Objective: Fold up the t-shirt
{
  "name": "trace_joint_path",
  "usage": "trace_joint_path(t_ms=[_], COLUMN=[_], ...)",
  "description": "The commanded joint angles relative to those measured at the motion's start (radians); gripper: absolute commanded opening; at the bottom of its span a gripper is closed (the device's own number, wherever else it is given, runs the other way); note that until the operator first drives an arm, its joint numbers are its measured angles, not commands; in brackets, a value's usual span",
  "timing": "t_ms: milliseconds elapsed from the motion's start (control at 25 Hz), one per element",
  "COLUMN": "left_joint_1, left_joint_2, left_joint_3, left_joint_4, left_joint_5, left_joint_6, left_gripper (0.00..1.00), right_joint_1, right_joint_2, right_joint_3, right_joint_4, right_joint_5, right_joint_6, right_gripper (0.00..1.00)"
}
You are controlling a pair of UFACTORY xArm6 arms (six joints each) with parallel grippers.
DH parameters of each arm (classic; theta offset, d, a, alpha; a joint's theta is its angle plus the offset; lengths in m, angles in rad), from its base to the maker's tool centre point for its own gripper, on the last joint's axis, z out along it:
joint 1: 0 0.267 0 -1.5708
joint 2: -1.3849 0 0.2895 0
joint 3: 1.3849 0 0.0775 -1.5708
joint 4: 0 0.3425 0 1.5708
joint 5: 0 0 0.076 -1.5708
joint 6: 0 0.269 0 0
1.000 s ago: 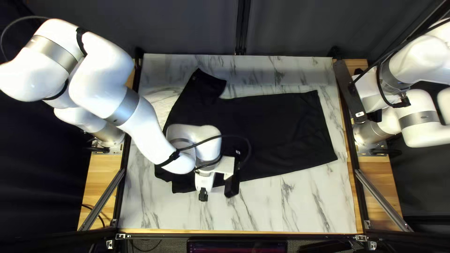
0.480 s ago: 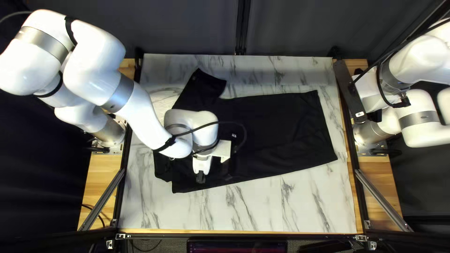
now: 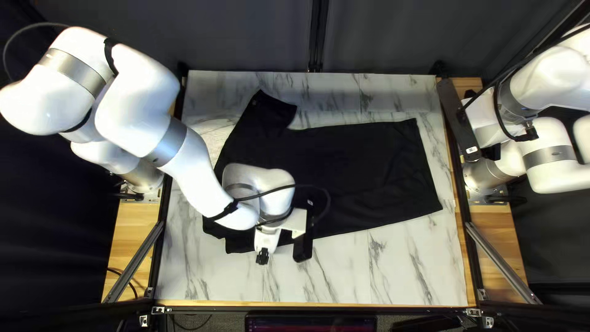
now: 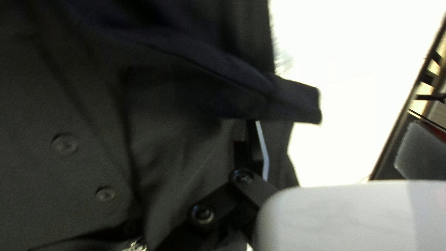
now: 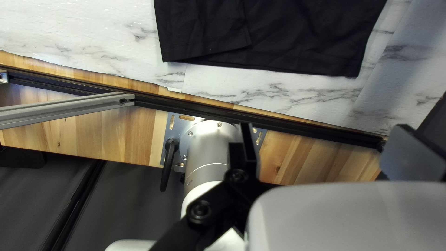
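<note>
Marbled tabletop [image 3: 375,270] keeps the black shirt [image 3: 356,172] flat; left gripper [image 4: 329,122] gapes around a flap [image 4: 288,100] (likely to pinch it), right gripper [image 5: 324,124] spread wide, clear.

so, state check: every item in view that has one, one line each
Black shirt: lying across the table, not yet a compact fold
Far sleeve: extended toward the table's far edge
Cloth flap: raised off the layer below
Left arm: reaching over the shirt, grip unclear
Right arm: off the shirt, grip unclear
Screen: lit
</note>
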State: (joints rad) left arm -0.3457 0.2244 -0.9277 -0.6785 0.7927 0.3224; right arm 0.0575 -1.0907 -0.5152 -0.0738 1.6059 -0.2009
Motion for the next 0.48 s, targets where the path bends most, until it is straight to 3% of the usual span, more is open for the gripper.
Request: trace_joint_path(t_ms=[40, 240, 400, 480], left_joint_1=[0.011, 0.036, 0.089, 0.105], left_joint_2=[-0.069, -0.137, -0.119, -0.113], left_joint_3=[0.065, 0.156, 0.163, 0.152], left_joint_4=[-0.008, 0.018, 0.047, 0.120], left_joint_5=[-0.039, -0.079, -0.095, -0.106], left_joint_6=[0.028, 0.020, 0.043, -0.004], left_gripper=[1.00, 1.00, 1.00, 1.00], right_joint_1=[0.000, 0.000, 0.000, 0.000], right_joint_2=[0.000, 0.000, 0.000, 0.000], right_joint_3=[0.000, 0.000, 0.000, 0.000], right_joint_4=[0.000, 0.000, 0.000, 0.000], right_joint_5=[0.000, 0.000, 0.000, 0.000], right_joint_6=[0.000, 0.000, 0.000, 0.000], right_gripper=[1.00, 1.00, 1.00, 1.00])
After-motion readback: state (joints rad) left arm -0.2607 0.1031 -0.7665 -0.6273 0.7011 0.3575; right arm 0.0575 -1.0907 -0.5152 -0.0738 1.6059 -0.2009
